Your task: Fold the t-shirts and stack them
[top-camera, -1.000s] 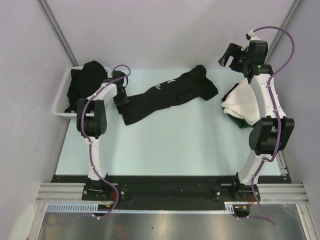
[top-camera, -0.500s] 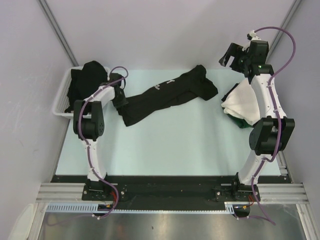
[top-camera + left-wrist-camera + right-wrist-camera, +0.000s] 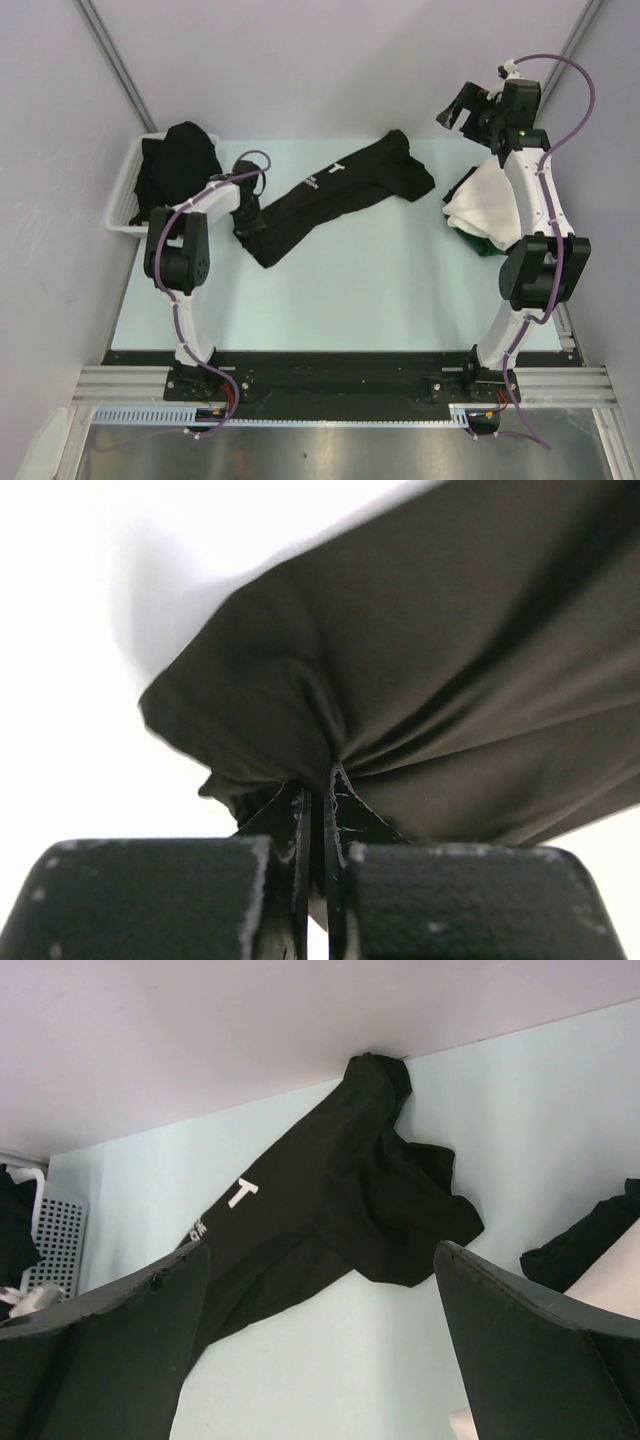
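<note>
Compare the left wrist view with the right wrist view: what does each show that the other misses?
Left wrist only: the left tool shut on a bunched edge of the black t-shirt. Right wrist only: the right tool open above the table, the shirt's white lettering, a corner of the white basket, and a white shirt at the right edge. Both: the same black t-shirt.

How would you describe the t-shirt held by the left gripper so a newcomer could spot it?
On the pale table, between the white basket and the shirt pile, a black t-shirt lies stretched diagonally. It alone shows white lettering, and the left gripper pinches its near end.
</note>
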You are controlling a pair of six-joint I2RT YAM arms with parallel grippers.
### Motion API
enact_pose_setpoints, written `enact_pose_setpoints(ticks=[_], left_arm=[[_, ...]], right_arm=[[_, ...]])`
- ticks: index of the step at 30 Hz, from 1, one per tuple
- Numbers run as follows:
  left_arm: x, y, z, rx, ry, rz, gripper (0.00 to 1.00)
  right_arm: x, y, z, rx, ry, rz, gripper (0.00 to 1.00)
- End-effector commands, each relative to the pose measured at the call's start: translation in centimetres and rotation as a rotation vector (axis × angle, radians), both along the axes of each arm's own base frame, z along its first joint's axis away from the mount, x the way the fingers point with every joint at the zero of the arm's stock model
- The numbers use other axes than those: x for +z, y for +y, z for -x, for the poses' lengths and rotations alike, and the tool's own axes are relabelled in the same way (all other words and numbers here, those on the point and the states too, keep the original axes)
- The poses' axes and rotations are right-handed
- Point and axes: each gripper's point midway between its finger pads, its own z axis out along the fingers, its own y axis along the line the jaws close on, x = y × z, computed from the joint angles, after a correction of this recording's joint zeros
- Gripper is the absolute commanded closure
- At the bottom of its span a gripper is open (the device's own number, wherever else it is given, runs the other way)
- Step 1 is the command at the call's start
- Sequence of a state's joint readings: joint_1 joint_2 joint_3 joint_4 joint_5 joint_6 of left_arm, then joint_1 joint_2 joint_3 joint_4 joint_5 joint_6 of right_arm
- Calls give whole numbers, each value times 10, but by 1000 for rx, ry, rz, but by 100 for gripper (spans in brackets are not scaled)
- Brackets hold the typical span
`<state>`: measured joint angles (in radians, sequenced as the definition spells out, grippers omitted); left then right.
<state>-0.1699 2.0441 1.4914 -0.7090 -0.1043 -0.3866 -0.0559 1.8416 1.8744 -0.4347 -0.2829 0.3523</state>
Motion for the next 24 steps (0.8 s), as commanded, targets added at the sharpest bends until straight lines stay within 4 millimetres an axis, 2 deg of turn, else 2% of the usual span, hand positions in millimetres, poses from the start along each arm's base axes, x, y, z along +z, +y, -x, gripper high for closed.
enact_pose_setpoints(ticks=[1, 2, 4, 6, 7, 9, 11, 15, 17, 21, 24], left_arm=[[5, -23, 63, -51, 125, -3, 100], [11, -26, 67, -56, 105, 0, 100], [6, -30, 88, -71, 134, -5, 100], [12, -35, 98, -80, 120, 3, 100], [8, -36, 111, -93, 142, -4, 100], [14, -38, 118, -99, 127, 2, 100], [12, -40, 133, -109, 149, 1, 100], [20, -63, 160, -186, 152, 27, 100], [24, -68, 173, -193, 159, 30, 100], [21, -82, 201, -255, 189, 40, 100], [17, -83, 217, -281, 216, 20, 100]], right_arm=[[61, -1, 13, 6, -138, -32, 0], [60, -2, 15, 9, -137, -34, 0], [56, -4, 18, 6, -130, -40, 0], [50, -3, 21, 10, -116, -47, 0], [54, -4, 24, 10, -126, -48, 0], [52, -4, 26, 10, -124, -48, 0], [50, -5, 29, 9, -121, -50, 0], [48, -3, 34, 11, -121, -55, 0], [43, -3, 35, 10, -111, -61, 0], [39, -2, 39, 11, -108, -72, 0], [37, 0, 41, 13, -106, -81, 0]])
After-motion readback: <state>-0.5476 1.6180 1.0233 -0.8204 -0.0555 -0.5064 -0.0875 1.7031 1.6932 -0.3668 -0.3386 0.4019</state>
